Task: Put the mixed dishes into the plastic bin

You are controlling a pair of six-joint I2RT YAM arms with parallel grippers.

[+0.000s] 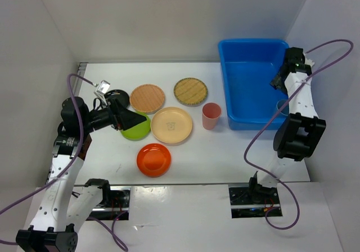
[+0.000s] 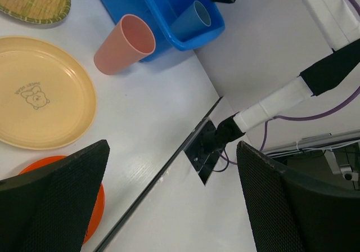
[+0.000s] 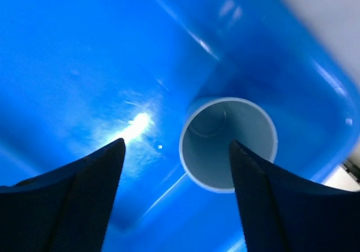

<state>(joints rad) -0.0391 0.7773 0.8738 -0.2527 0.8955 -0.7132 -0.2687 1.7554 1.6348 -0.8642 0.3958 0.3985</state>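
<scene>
The plastic bin (image 1: 247,89) occupied the 2 o'clock area of the table (image 1: 225,156). The right gripper (image 3: 177,142) hung over the bin's interior, jaws released and empty, above the blue cup (image 3: 228,139), which stood upright in the bin's 5 o'clock corner. The left gripper (image 1: 140,118), likewise released and holding nothing, hovered over the lime green plate (image 1: 138,133). Around the cream plate (image 1: 171,125) lay the pink cup (image 1: 211,116) at 3 o'clock, the orange plate (image 1: 153,159) at 7 o'clock, the light wood plate (image 1: 147,98) at 11 o'clock and the woven bamboo plate (image 1: 190,91) at 1 o'clock. The black plate (image 1: 116,94) lay at 10 o'clock, partly hidden by the left arm.

A small cartoon animal face and tiny, illegible print mark the cream plate (image 2: 39,94).
</scene>
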